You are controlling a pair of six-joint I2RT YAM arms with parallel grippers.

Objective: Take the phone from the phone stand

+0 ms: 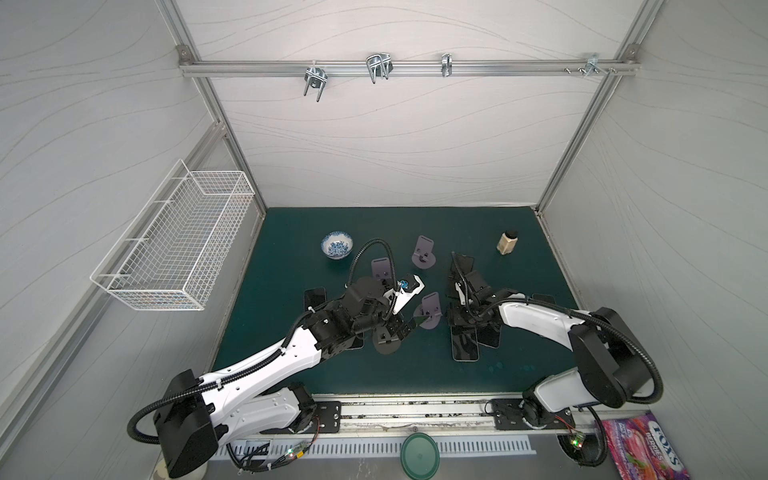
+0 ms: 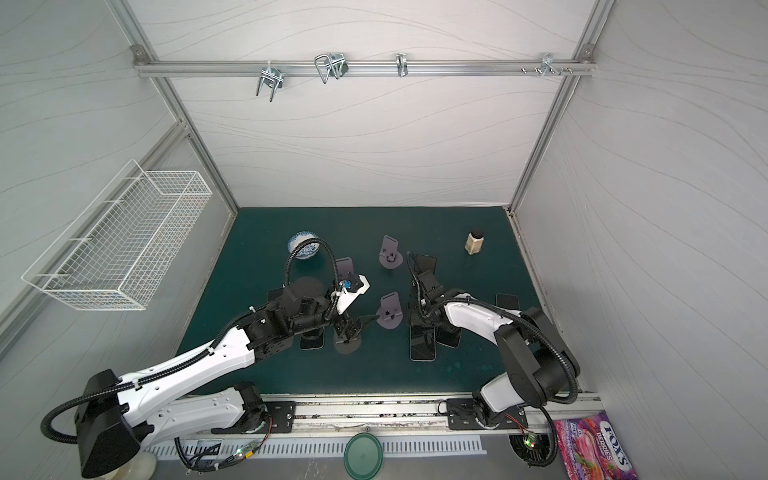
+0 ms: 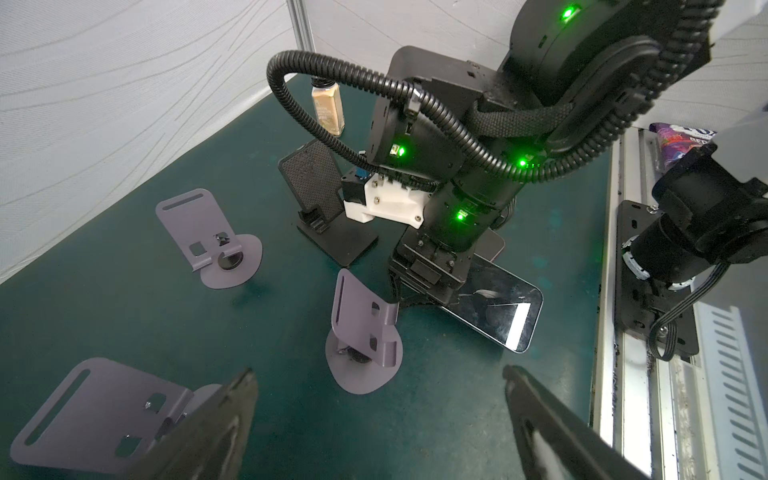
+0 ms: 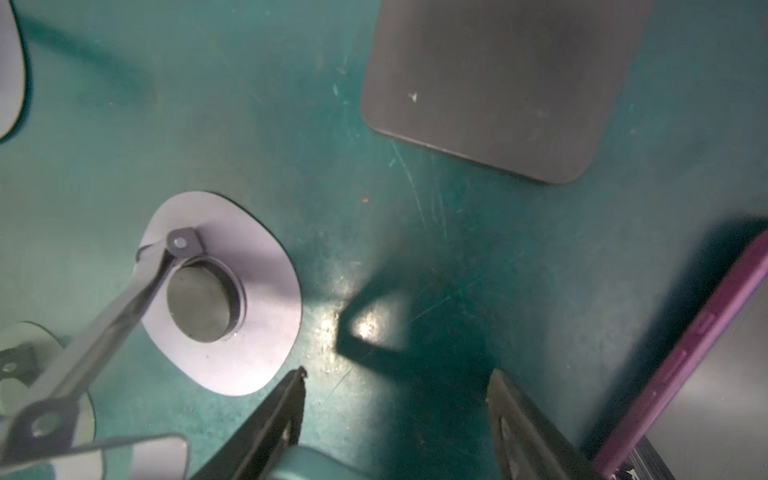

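Pointing at mat [image 4: 374, 249], right hand [image 4: 397, 372] (fingers [image 4: 270, 419] apart).

The worktop [image 1: 415, 374] is dark green and flat. A small blue and white bowl [image 1: 336, 245] sits near the back on the left. A little bottle [image 1: 508, 242] with a dark cap stands upright near the back on the right, well apart from the bowl. Between them is a purple stand [image 1: 424, 254]. A second purple stand [image 1: 429, 312] is nearer the front, in the middle. A black stand [image 3: 349, 245] is on the right side. A shiny phone [image 1: 464, 347] lies flat near the front, with another phone [image 1: 491, 336] just beside it. A left phone [image 1: 314, 296] lies flat too, partly hidden.
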